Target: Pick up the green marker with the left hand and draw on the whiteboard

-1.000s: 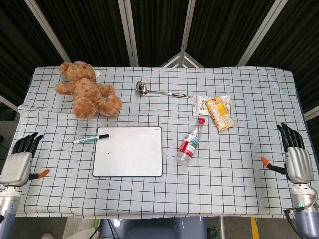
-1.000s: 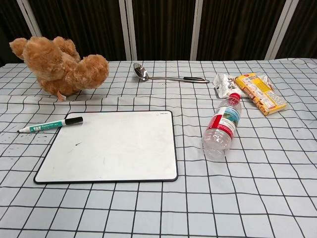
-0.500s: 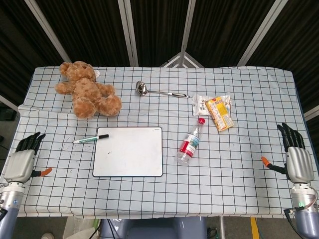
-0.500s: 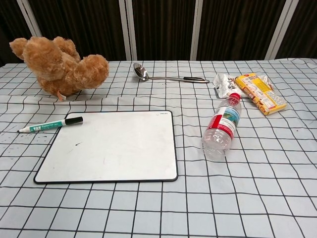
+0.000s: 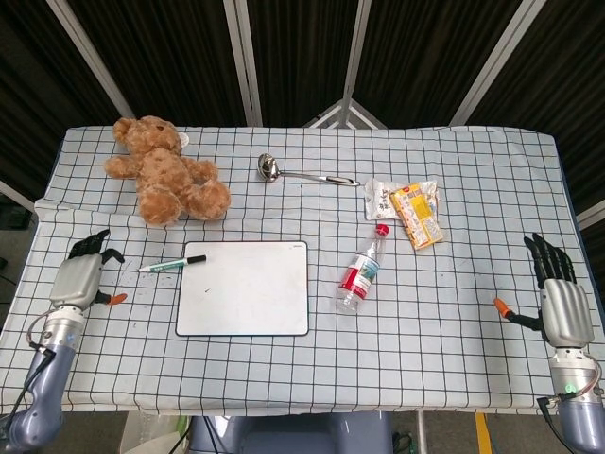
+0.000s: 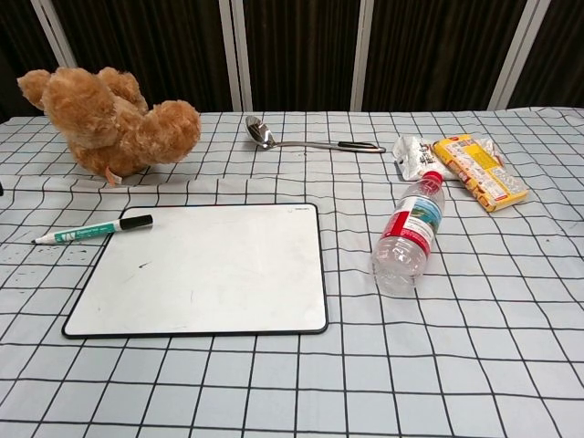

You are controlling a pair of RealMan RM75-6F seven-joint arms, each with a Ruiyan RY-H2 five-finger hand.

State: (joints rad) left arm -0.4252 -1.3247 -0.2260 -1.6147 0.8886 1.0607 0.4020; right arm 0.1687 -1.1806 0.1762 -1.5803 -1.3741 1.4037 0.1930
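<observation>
My left hand [image 5: 79, 277] is empty, fingers apart, near the green marker [image 5: 172, 264], not touching. Marker lies on the table [image 5: 454, 284], cap end over the whiteboard [image 5: 244, 288] corner. Right hand [image 5: 561, 303] empty, fingers spread.

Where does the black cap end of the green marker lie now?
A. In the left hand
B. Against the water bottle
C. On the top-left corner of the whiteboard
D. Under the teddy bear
C: the green marker lies slanted, its black cap end over the top-left corner of the whiteboard, and the left hand holds nothing.
</observation>
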